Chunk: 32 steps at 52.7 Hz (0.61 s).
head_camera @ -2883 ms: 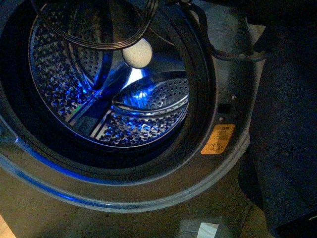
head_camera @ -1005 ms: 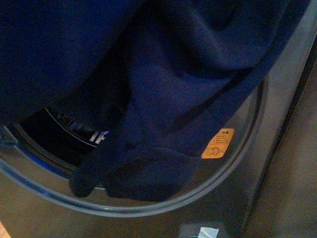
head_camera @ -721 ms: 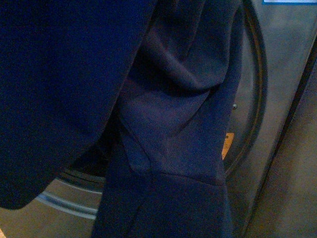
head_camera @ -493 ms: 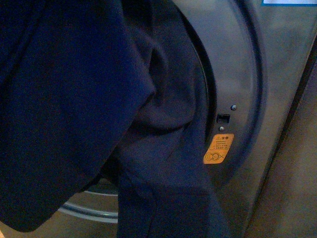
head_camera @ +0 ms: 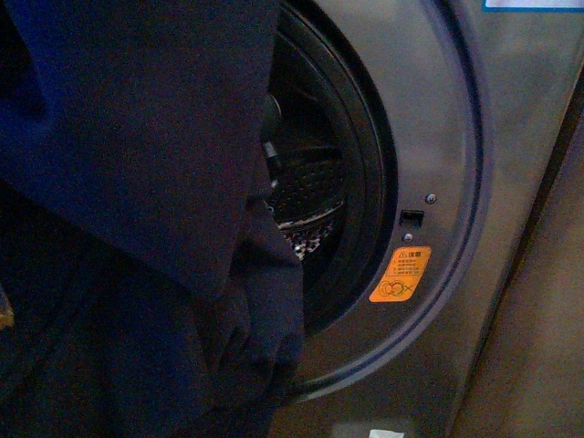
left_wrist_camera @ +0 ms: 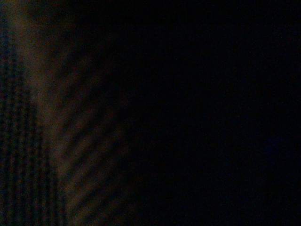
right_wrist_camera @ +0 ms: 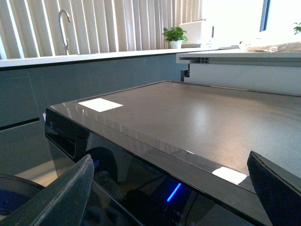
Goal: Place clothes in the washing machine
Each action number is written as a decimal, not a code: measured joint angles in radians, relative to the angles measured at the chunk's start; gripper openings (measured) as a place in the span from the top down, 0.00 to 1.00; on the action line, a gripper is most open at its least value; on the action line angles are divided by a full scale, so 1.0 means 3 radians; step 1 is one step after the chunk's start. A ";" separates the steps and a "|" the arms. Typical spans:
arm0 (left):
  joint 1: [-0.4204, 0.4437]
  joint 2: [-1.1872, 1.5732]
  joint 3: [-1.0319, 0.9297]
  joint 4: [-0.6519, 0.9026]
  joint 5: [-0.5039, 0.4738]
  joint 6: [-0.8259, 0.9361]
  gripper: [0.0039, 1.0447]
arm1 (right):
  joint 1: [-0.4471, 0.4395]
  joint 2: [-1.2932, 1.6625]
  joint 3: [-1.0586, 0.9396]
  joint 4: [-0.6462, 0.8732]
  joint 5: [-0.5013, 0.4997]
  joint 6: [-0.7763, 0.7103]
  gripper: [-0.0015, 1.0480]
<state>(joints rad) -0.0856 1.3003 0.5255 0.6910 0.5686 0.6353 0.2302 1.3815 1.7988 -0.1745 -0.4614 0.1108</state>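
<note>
Clothes (head_camera: 128, 182), navy, plain, draped over porthole (head_camera: 360, 182)

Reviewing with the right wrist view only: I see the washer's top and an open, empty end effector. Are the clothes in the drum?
Observer: Not wholly. The front view shows the clothes hanging across the left of the porthole of the washing machine and down over its lower rim.
Reviewer: Any drum visible?
Observer: Yes, a strip of perforated drum shows right of the fabric.
Reviewer: And the left wrist view?
Observer: It is dark; it shows only woven cloth close up along its left side.
</note>
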 joint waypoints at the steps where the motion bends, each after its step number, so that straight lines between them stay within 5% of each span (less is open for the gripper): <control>1: -0.0009 0.0064 -0.0018 0.0067 -0.0041 0.0019 0.93 | 0.0000 0.0000 0.0000 0.0000 0.0000 0.0000 0.07; 15: -0.0113 0.0916 0.0076 0.0650 -0.0464 0.0067 0.93 | 0.0000 0.0000 0.0000 0.0000 0.0000 0.0000 0.07; 32: -0.0097 0.2239 0.1099 0.0927 -0.1631 -0.0108 0.93 | 0.0000 -0.0001 0.0000 0.0000 0.0000 0.0000 0.07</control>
<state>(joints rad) -0.1146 1.9720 0.8551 0.9691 0.0792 0.6029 0.2302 1.3811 1.7988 -0.1745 -0.4614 0.1108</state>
